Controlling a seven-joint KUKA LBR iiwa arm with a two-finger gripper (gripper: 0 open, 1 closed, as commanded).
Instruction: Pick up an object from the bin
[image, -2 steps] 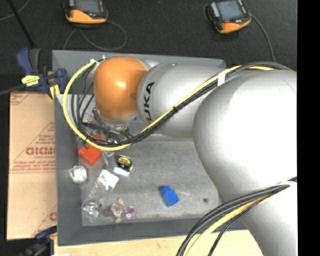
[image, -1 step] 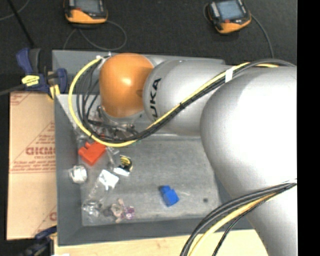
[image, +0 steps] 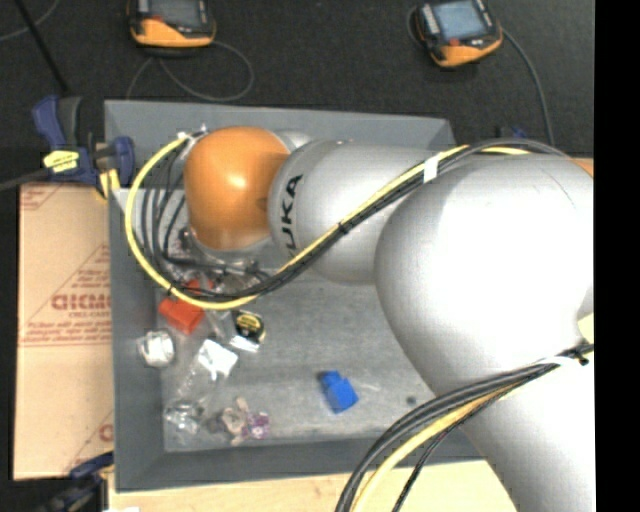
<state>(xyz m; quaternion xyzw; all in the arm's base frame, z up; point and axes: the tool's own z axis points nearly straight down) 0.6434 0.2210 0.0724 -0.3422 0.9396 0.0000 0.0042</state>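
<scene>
My gripper (image: 213, 268) shows as a dark body under the arm's orange cover, low over the bin's left half. Just below it lies a small orange-red block (image: 180, 313). A little to the right of that block sits a small black and yellow piece (image: 247, 325). Below these rest a white folded piece (image: 217, 358) and a crumpled white lump (image: 155, 348).
A blue block (image: 338, 391) lies alone near the bin's front middle. Clear plastic bits (image: 185, 415) and a small purplish cluster (image: 245, 423) sit at the front left corner. The big grey arm covers the bin's right and back.
</scene>
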